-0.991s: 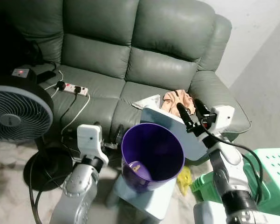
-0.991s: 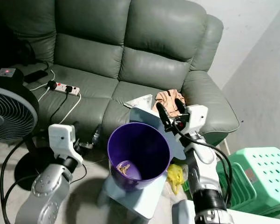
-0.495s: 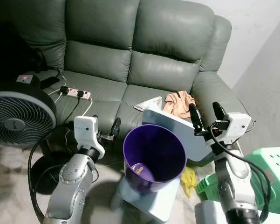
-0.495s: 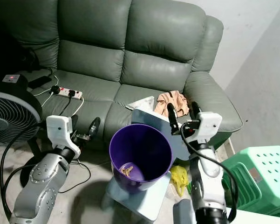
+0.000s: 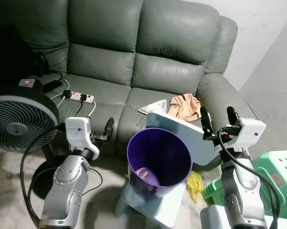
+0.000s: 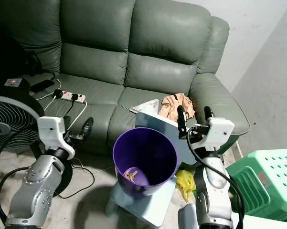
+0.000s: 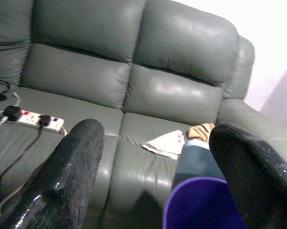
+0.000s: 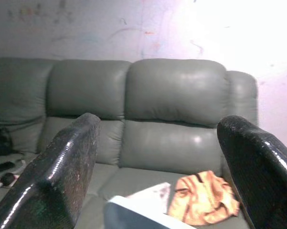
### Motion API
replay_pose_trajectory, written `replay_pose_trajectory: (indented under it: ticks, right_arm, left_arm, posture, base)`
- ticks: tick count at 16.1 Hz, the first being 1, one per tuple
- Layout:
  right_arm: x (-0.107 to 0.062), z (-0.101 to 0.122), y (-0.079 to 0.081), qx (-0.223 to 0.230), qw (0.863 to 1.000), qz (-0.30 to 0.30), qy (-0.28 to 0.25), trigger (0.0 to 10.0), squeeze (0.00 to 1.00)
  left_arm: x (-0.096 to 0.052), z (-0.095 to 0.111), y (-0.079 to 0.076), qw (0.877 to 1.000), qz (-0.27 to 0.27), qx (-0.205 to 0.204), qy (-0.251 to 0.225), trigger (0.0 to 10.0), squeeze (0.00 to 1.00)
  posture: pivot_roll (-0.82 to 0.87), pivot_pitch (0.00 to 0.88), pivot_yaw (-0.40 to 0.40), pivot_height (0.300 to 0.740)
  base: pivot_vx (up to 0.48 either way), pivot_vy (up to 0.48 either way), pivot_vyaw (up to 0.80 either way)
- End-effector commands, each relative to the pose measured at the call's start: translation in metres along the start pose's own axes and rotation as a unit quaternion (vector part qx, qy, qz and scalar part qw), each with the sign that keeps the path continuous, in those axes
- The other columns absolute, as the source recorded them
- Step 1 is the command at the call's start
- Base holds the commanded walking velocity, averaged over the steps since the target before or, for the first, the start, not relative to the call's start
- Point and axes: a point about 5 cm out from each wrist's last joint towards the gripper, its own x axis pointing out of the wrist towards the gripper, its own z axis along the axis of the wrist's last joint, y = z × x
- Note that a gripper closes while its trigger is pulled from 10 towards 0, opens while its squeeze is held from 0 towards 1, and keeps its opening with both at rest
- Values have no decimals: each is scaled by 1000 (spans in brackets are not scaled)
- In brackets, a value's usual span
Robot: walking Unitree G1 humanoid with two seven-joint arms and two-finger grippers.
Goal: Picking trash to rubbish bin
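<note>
Both arms have drawn back from the purple bin [image 5: 157,157]; the right gripper [image 5: 218,118] and left gripper [image 7: 157,181] gape wide, empty, to either side of the bin, ready for more trash.

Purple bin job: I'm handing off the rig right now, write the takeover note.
Left gripper: open, empty, raised beside the purple bin.
Right gripper: open, empty, raised over the sofa's front edge.
Bin stands on a pale blue board in front of the sofa; one small scrap lies in it.
Left to pick: white paper and orange crumpled piece on the seat, yellow piece on the floor by the bin.
</note>
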Motion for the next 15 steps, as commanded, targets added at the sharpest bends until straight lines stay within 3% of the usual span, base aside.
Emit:
replay_pose_trajectory:
  ticks: [1,5,15]
  right_arm:
    - [-2,2,0,-9,1000,-13,8,10000,0]
    - [-1,-4,4,-22,999,-21,27,10000,0]
    - [-2,-6,11,-1,999,-26,44,10000,0]
  left_arm:
    - [4,1,2,1000,8,-10,-3,10000,0]
    - [7,2,6,1000,13,-16,-6,10000,0]
    - [13,4,13,1000,24,-18,-7,10000,0]
  posture:
    - [11,0,-109,740]
    - [11,0,-102,740]
    - [11,0,-103,740]
  base:
    - [0,0,0]
    - [0,0,0]
    - [0,54,0]
